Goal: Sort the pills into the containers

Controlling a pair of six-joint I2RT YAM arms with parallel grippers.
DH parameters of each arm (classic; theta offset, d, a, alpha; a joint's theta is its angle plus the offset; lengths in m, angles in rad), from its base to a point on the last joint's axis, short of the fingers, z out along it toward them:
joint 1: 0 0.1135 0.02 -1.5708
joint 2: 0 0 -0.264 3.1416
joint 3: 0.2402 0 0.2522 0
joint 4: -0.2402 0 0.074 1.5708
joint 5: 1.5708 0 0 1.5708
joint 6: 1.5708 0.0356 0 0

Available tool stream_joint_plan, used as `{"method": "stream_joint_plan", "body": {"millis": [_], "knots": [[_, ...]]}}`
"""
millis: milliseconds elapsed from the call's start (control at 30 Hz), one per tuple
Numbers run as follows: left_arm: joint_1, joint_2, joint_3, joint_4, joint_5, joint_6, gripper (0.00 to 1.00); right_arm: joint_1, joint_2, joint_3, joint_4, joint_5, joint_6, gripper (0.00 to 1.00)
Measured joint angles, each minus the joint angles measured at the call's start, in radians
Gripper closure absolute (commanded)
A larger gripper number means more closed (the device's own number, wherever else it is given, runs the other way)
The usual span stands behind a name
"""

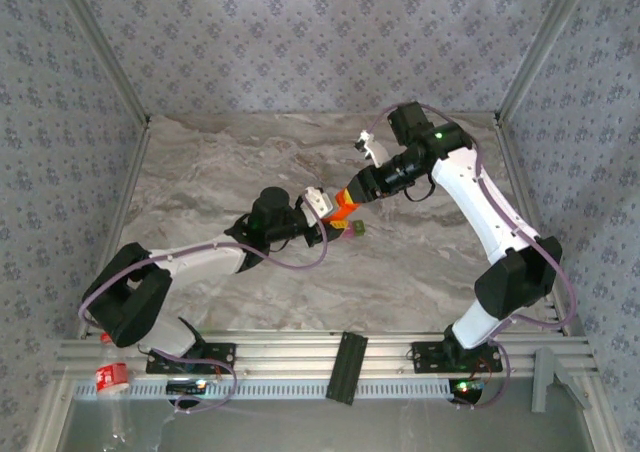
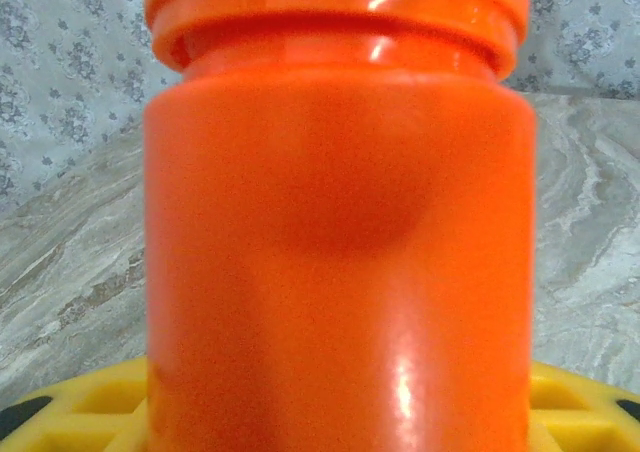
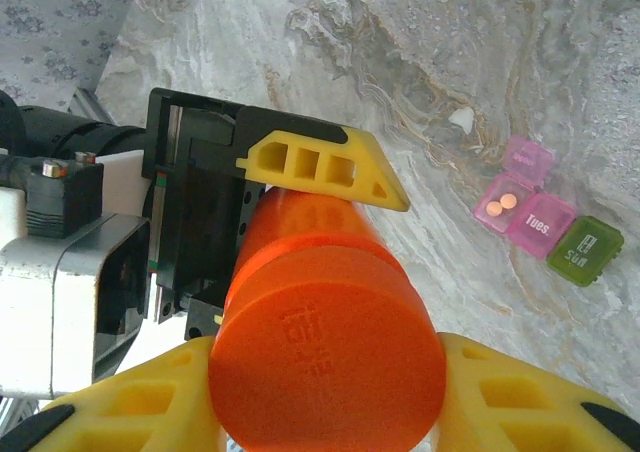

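The bottle (image 3: 322, 312) is orange, the containers (image 3: 540, 217) pink and olive-green, the table (image 1: 220, 172) grey-marbled, the walls (image 1: 300, 32) floral

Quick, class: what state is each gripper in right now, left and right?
Left gripper: jaws closed on the orange bottle.
Right gripper: jaws closed on the cap of that bottle.

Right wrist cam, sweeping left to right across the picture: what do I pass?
Left arm's silver wrist block → orange bottle → open pink compartment holding two pills → closed pink "Tues." compartment → green "Sun" compartment.
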Motion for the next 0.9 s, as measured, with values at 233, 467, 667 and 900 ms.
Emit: {"method": "stream_joint_plan", "body": {"millis": [233, 467, 667, 900], "knots": [[0.005, -0.015, -0.001, -0.037, 0.023, 0.002, 1.0, 0.008, 0.0, -0.019, 0.004, -0.027, -0.041, 0.61], [0.007, -0.026, -0.001, -0.062, 0.025, -0.003, 1.0, 0.019, 0.002, -0.019, 0.008, -0.019, -0.044, 0.58], [0.006, -0.026, -0.002, -0.051, 0.003, -0.03, 1.0, 0.016, 0.002, -0.019, 0.034, -0.021, -0.03, 0.47], [0.006, -0.022, 0.008, 0.034, -0.037, -0.072, 1.0, 0.011, 0.0, -0.016, 0.072, -0.043, 0.048, 0.26]]}}
